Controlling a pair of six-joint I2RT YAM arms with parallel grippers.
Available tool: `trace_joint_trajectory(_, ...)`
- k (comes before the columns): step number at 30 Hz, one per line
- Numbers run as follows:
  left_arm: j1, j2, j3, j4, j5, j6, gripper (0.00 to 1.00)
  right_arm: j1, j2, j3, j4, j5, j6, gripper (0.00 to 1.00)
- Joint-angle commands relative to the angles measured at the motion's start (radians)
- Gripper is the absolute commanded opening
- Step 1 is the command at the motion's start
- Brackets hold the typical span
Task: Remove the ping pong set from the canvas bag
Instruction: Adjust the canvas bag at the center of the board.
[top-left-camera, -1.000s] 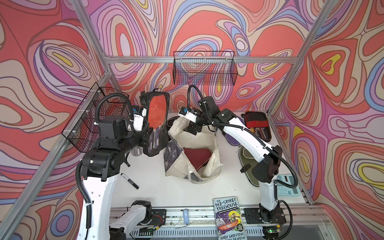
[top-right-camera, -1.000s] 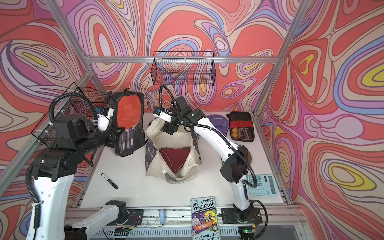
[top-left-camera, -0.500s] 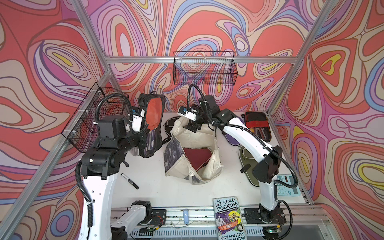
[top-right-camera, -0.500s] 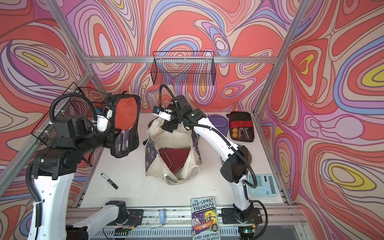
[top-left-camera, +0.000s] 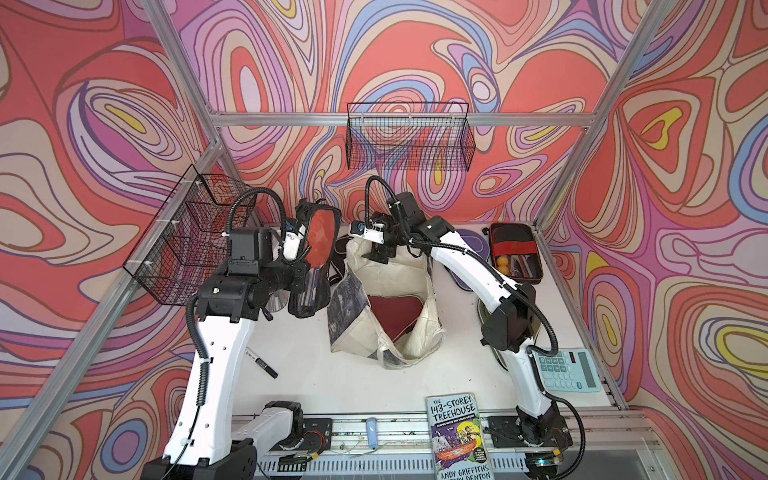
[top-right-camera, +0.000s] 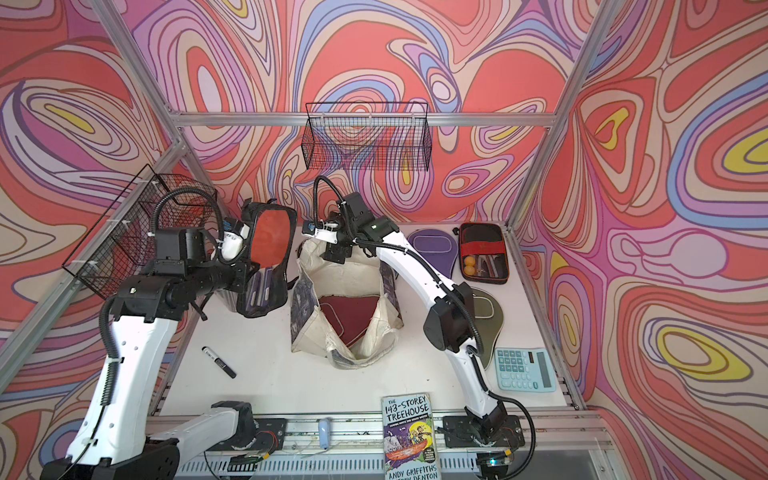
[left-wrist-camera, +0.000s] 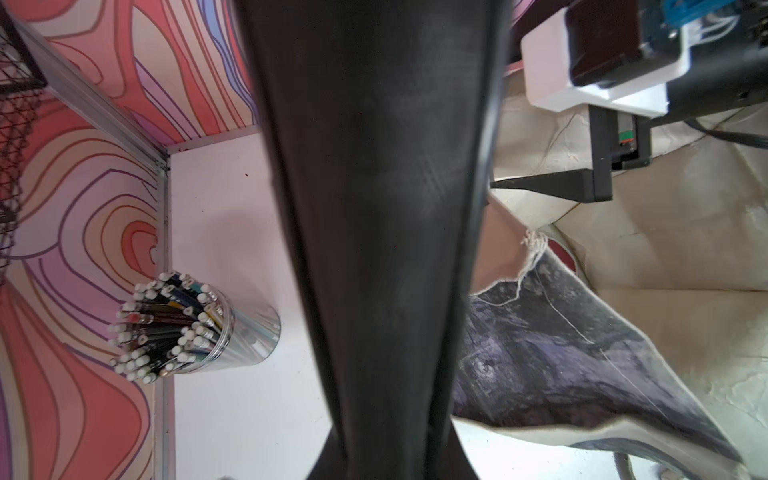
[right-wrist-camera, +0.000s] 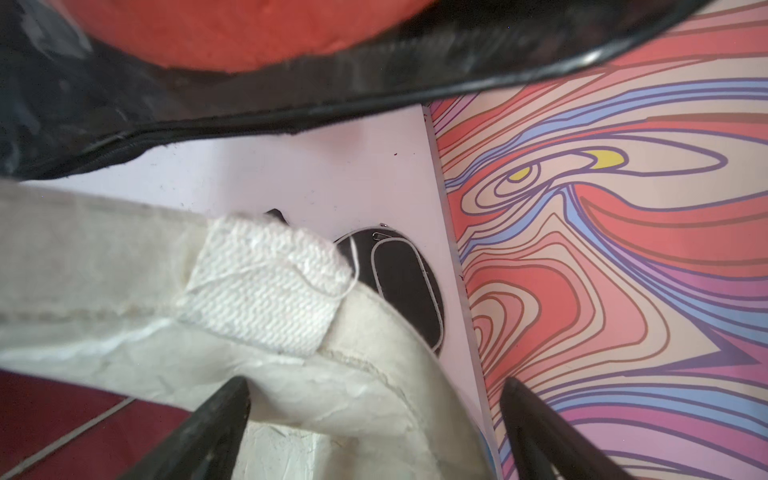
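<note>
My left claw pinches a black-edged rectangular case holding a red paddle, lifted clear to the left of the cream canvas bag. My right claw hangs spread at the bag's far rim. 1 maroon paddle-shaped cover shows inside, so I judge the job unfinished.

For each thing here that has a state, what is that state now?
canvas bag: on table, mouth open, maroon cover inside.
black-edged case: held upright, outside bag.
left gripper: shut on that case.
right gripper: open, astride bag's far rim.
second case: flat on table.
purple cover: flat on table.
book: closed.
pencil cup: upright, full.
</note>
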Motion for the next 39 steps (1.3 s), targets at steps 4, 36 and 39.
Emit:
trace_joint_trajectory(4,0.005,-0.003,0.008,0.123,0.065,0.004,0.00,-0.035,-0.028,-0.008,-0.013,-0.002,-0.003,0.97)
trace_joint_trajectory(36,0.054,0.145,-0.091,0.242,-0.047,-0.094,0.00,-0.078,-0.697,-0.803,0.197,0.126,0.201,0.00)
trace_joint_trajectory(39,0.054,0.205,-0.069,0.248,-0.057,-0.084,0.00,-0.077,-0.721,-0.832,0.202,0.148,0.213,0.00)
